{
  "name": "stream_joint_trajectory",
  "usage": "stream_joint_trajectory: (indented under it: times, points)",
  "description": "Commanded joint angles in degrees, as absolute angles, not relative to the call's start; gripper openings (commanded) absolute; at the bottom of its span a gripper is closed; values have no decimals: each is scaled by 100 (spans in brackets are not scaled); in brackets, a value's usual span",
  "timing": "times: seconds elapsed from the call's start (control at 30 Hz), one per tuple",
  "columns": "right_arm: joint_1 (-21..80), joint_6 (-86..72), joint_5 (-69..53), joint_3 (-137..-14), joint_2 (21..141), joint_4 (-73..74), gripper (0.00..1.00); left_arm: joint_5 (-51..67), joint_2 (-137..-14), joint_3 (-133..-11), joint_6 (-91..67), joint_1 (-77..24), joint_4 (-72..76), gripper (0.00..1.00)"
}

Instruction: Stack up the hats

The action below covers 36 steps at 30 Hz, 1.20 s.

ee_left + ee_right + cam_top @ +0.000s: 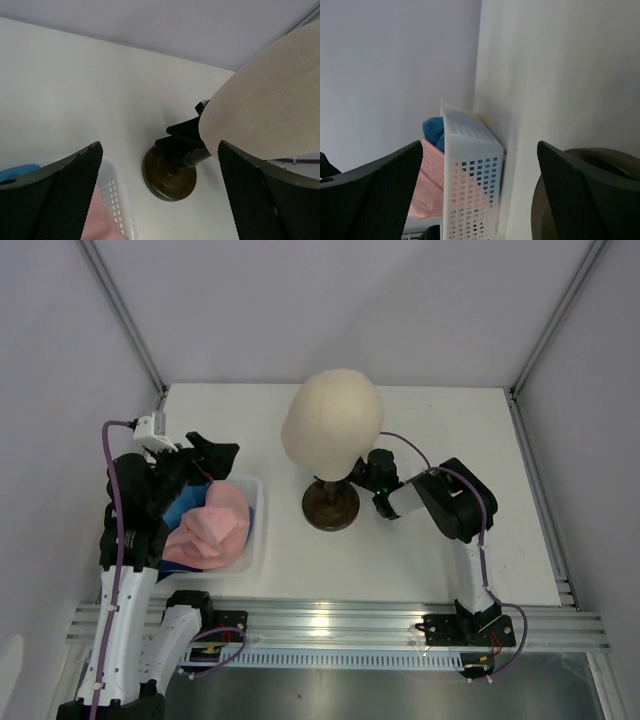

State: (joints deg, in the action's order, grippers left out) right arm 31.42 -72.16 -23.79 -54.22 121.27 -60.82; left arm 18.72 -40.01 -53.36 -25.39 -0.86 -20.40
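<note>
A pink hat (212, 530) lies crumpled on top in the clear plastic tray (257, 502) at the left. A light blue hat (186, 510) shows under it. The dark navy hat shows at the tray's edges; the yellow hat is out of view. My left gripper (218, 462) hovers over the tray's far edge, open and empty. In the left wrist view (159, 150) its fingers frame the stand's base, with pink (102, 220) and blue (17, 172) fabric low left. My right gripper (366, 472) is open and empty beside the stand. The right wrist view (480, 147) shows the pink hat (427, 185) and blue hat (434, 131) through the tray (470, 170).
The beige head form (333, 422) stands on its dark brown round base (331, 506) mid-table, between the two grippers. It also shows in the left wrist view (270, 105). White walls enclose the table on three sides.
</note>
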Motion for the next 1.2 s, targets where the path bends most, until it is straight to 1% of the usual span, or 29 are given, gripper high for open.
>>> stream_joint_trajectory:
  times: [0.0, 0.13, 0.27, 0.33, 0.37, 0.47, 0.5, 0.57, 0.63, 0.83, 0.87, 0.97, 1.0, 1.03, 1.07, 1.1, 1.17]
  points:
    - [3322, -7093, -2372, -5695, 12296, -5766, 100, 1705, -3990, -5520, -2408, -26, -2039, 100]
    - [3226, -6602, -2715, -5879, 12173, -5091, 100, 1679, -3999, -5511, -2399, -26, -2048, 100]
    - [2849, -5611, -3084, -6021, 11831, -3810, 100, 1652, -4043, -5537, -2391, -26, -2065, 99]
    - [2699, -5284, -3111, -6003, 11532, -3403, 100, 1644, -4087, -5546, -2391, -26, -2083, 100]
    - [2481, -5030, -3068, -6003, 11444, -3036, 99, 1635, -4113, -5546, -2399, -26, -2092, 99]
    - [2058, -4835, -3059, -6047, 11215, -2499, 99, 1608, -4201, -5572, -2382, -26, -2153, 100]
    - [1726, -4773, -3102, -6073, 11163, -2392, 99, 1565, -4227, -5590, -2382, -26, -2171, 100]
    - [1417, -4650, -3085, -6056, 10882, -2059, 100, 1503, -4298, -5616, -2373, -26, -2241, 100]
    - [1003, -4308, -2866, -6012, 10610, -1568, 99, 1424, -4350, -5669, -2373, -26, -2302, 99]
    - [63, -3578, -2321, -5994, 9196, -423, 99, 871, -4412, -5827, -2206, -26, -2609, 100]
    - [53, -3403, -2225, -5977, 8941, -204, 100, 539, -4456, -5897, -2215, -26, -2723, 99]
    - [-254, -3069, -1610, -6003, 7652, 333, 99, 159, -4544, -6292, -2539, -44, -3645, 100]
    - [-307, -3059, -1600, -5986, 7394, 404, 100, 132, -4500, -6319, -2592, -44, -4109, 100]
    - [-369, -3059, -1695, -5942, 7139, 317, 99, 54, -4422, -6267, -2645, -53, -4305, 99]
    - [-474, -3067, -1983, -5820, 6893, 203, 100, -295, -4299, -6232, -2706, -61, -4446, 99]
    - [-492, -3050, -2082, -5757, 6403, 115, 99, -447, -3959, -6171, -2707, -70, -4621, 100]
    - [-405, -2892, -2180, -5739, 5935, -87, 99, -676, -3623, -6056, -2707, -70, -4841, 100]
